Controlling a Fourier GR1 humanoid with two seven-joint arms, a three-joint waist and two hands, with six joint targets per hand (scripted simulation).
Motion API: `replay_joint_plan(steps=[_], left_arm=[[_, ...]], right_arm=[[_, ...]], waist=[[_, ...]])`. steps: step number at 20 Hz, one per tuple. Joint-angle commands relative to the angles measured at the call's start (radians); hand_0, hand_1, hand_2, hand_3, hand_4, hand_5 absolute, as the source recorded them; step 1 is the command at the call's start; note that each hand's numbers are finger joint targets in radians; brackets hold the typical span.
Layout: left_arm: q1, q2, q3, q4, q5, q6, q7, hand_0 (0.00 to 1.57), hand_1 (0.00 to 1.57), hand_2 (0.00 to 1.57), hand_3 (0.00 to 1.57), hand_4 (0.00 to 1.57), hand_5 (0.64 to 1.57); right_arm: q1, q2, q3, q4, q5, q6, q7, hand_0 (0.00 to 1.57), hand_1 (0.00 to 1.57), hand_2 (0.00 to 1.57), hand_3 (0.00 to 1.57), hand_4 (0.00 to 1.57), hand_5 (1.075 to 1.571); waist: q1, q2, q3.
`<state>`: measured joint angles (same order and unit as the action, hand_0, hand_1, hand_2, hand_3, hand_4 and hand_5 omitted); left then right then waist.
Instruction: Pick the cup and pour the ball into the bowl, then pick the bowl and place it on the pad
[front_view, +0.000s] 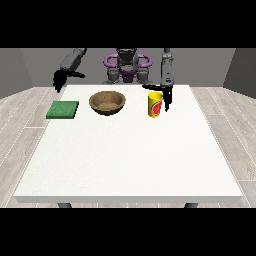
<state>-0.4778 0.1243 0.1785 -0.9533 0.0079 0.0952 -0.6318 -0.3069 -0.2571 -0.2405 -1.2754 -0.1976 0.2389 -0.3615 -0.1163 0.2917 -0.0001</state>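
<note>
The hand at the view's right (165, 98) reaches beside the upright cup (155, 105) to grasp it, though whether its fingers have closed I cannot tell.

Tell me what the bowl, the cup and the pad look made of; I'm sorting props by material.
The bowl looks like wood: matte brown with a mottled, grainy inside. The cup looks like plastic or coated paper, I can't tell which: smooth yellow wall with a red printed mark. The pad looks like foam or sponge: flat, dull green, no shine.
</note>
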Motion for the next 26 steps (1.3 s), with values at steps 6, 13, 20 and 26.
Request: replay_joint_plan(steps=[6, 13, 20, 26], left_arm=[[-0.084, 0.050, 0.085, 0.197, 0.069, -0.076, -0.133, 0.66, 0.66, 0.91, 0.29, 0.00, 1.425], [-0.099, 0.062, 0.005, 0.235, -0.194, 0.342, -0.087, 1.32, 1.32, 1.57, 1.57, 0.85, 1.508], [-0.102, 0.007, -0.070, 0.251, -0.297, 0.471, -0.013, 1.36, 1.36, 1.57, 1.57, 0.95, 1.525], [-0.148, 0.014, -0.237, 0.175, -0.481, 0.469, 0.249, 1.38, 1.38, 1.57, 1.57, 1.03, 1.536]], right_arm=[[-0.016, -0.075, -0.048, 0.060, -0.032, 0.087, -0.065, 0.00, 0.00, 0.00, 0.00, 0.00, 1.558], [-0.072, -0.103, -0.082, 0.098, -0.079, 0.105, -0.029, 0.00, 0.00, 0.00, 0.00, 0.00, 1.558], [-0.039, -0.180, -0.103, 0.202, -0.075, 0.168, 0.003, 0.00, 0.00, 0.00, 0.00, 0.00, 1.555], [-0.007, -0.205, -0.146, 0.402, -0.039, 0.152, -0.069, 0.00, 0.00, 0.00, 0.00, 0.00, 1.560]], waist=[[-0.012, 0.065, -0.0004], [-0.074, 0.060, 0.0004], [-0.050, -0.068, 0.0008], [0.071, -0.224, 0.0023]])
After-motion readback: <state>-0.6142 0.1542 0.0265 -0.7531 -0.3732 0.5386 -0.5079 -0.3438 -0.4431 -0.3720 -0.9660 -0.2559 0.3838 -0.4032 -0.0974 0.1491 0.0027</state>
